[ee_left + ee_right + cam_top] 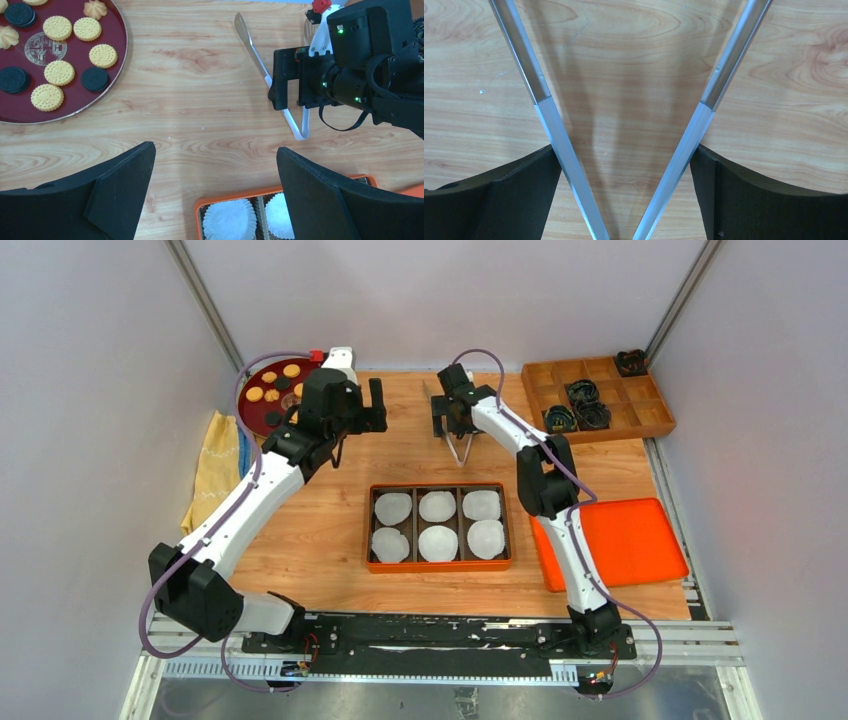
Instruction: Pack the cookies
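The cookies (270, 388), golden round ones with some dark ones, lie on a dark red round plate (250, 415) at the back left. They also show in the left wrist view (59, 72), with the plate's rim (120, 60). My left gripper (372, 410) hovers just right of the plate, open and empty (215, 170). My right gripper (455, 428) is at the back centre, open around metal tongs (460, 450). Its fingers (524, 190) sit outside both spread tong arms (549, 115). The tongs (260, 70) hold no cookie.
An orange box (438, 565) with several white paper cups sits mid-table, and its corner shows in the left wrist view (235, 197). An orange lid (615, 540) lies to its right. A wooden compartment tray (640, 415) is back right. A yellow cloth (215, 470) lies at the left.
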`<state>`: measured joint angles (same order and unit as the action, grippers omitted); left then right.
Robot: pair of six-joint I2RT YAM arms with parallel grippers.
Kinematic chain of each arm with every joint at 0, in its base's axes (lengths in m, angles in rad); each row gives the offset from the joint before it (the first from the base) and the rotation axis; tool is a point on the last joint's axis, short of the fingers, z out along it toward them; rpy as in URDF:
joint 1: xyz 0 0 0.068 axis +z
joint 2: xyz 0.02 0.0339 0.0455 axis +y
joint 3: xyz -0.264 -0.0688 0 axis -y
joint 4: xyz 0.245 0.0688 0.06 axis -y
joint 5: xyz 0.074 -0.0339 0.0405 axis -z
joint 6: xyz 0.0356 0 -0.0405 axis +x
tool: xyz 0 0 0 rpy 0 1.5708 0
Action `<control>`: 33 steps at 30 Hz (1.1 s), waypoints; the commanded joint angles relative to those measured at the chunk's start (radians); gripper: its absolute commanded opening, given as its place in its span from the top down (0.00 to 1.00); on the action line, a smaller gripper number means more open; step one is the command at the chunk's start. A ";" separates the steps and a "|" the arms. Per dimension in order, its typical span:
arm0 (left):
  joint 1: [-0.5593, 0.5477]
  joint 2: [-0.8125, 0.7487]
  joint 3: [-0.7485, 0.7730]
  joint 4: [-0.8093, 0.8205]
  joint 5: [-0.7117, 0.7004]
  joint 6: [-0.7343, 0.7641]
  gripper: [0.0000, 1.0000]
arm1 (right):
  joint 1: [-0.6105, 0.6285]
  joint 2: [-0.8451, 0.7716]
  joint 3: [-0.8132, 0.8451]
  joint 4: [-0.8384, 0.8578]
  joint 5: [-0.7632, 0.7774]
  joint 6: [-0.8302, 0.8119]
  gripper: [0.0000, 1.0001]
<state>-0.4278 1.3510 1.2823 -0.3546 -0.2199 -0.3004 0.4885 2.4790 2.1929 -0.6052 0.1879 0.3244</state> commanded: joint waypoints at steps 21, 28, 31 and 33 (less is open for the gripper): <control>0.002 0.065 -0.024 0.050 0.023 -0.012 0.02 | 0.009 -0.114 -0.146 -0.061 0.226 -0.067 0.54; 0.003 0.078 -0.015 0.051 0.015 -0.012 0.02 | 0.008 -0.191 -0.103 -0.077 0.297 -0.161 0.49; 0.003 0.089 0.001 0.042 0.004 -0.006 0.02 | 0.008 -0.225 -0.109 -0.096 0.313 -0.179 0.49; 0.008 0.096 0.018 0.036 0.003 -0.007 0.02 | 0.006 -0.255 -0.130 -0.100 0.301 -0.186 0.49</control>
<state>-0.4278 1.4239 1.2621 -0.3225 -0.2066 -0.3073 0.4927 2.3264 2.0708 -0.6693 0.4408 0.1856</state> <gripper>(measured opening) 0.980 0.524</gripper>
